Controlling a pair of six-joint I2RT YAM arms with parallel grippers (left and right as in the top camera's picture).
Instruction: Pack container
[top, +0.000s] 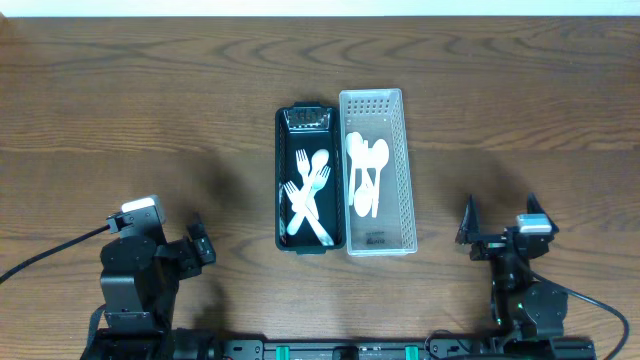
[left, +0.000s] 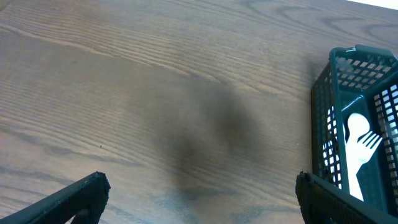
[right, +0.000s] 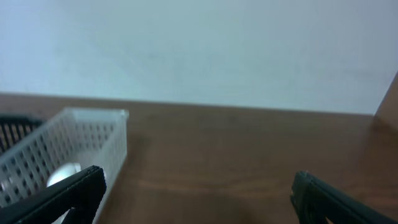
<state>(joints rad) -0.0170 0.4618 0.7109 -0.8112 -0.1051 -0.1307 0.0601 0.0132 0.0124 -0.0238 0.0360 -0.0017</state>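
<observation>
Containers, two, side by side and touching at mid worktop (top: 120, 100): dark mesh bin (top: 279, 190) on the left, holding white forks (top: 308, 195) in a loose crossed heap; clear perforated bin (top: 409, 170) on the right, holding white spoons (top: 366, 175). Left claw (left: 199, 186): near left, spread wide, empty, apart from the dark mesh bin. Right claw (right: 198, 182): near right, spread wide, empty, apart from the clear perforated bin.

Nothing legible (label (top: 377, 240) in white basket (top: 408, 140) too small).
</observation>
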